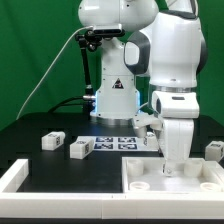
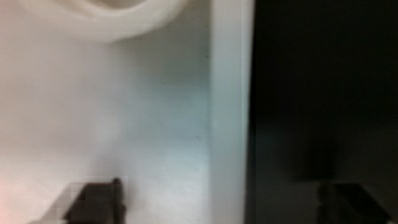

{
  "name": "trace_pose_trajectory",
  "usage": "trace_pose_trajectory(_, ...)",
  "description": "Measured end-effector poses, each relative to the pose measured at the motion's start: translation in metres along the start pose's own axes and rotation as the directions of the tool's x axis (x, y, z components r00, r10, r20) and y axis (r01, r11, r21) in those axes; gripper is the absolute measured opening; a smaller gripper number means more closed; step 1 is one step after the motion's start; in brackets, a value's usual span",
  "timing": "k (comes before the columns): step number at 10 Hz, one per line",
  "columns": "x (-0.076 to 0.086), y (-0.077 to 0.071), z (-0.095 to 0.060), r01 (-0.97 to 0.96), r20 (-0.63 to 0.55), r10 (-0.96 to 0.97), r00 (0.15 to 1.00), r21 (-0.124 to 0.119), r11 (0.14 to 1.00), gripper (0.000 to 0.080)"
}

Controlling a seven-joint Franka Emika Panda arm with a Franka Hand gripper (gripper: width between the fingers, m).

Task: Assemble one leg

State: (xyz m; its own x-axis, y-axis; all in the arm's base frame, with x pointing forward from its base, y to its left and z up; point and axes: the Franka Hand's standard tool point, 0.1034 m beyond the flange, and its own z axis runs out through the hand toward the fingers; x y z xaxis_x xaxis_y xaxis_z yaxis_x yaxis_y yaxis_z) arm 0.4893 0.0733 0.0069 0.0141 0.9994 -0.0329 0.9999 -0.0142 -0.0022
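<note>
The large white square panel (image 1: 145, 186) lies at the front on the exterior view's right. My gripper (image 1: 172, 166) hangs straight down over its far part, close to the surface. In the wrist view the gripper (image 2: 222, 205) is open and holds nothing. One dark fingertip (image 2: 98, 200) is over the white panel (image 2: 125, 120) and the other is over the black table beside the panel's edge. A round socket (image 2: 125, 15) shows in the panel. Two small white legs (image 1: 52, 141) (image 1: 80, 149) lie on the table to the exterior view's left, and another leg (image 1: 213, 150) lies at the right.
The marker board (image 1: 112, 142) lies flat in front of the robot base. A white rimmed piece (image 1: 14, 180) sits at the front on the exterior view's left. A small white part (image 1: 148, 121) lies behind the gripper, beside the arm.
</note>
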Motion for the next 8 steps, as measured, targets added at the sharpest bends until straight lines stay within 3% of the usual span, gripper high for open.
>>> trace_pose_trajectory(1,0.0,0.0,0.0,0.0,0.0,0.0,1.0,0.0,1.0,0.0637)
trace_pose_trajectory(5,0.0,0.0,-0.001,0.0,0.0,0.0,1.0,-0.001,1.0,0.0648)
trace_pose_trajectory(8,0.011,-0.017,-0.038,-0.074,0.005,0.074,0.997,-0.034,0.997,0.0648)
